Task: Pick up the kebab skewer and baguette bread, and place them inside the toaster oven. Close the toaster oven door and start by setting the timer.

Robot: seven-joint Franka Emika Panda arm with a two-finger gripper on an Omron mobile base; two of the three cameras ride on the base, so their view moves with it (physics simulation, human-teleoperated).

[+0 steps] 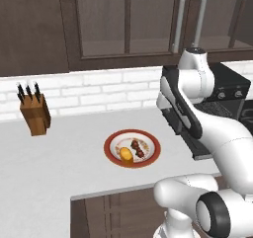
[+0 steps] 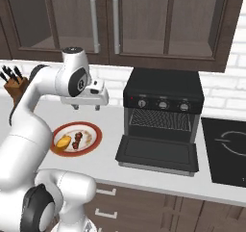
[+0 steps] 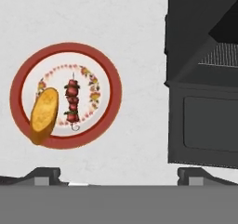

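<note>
Hiding half the toaster oven (arm-blocked)

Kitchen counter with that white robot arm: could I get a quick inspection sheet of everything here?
Surface: pale countertop, bare around the plate.
Job's things: kebab skewer and baguette bread lie side by side on a red-rimmed plate, the bread overhanging the rim; toaster oven stands to the plate's right, its toaster oven door dropped open, wire rack bare.
Clutter: knife block near the wall.
Grippers: the tool hangs above the counter between plate and oven, open, holding nothing.
Cables: nothing seen.
Surroundings: white brick backsplash, dark wall cabinets, cooktop beside the oven.
</note>
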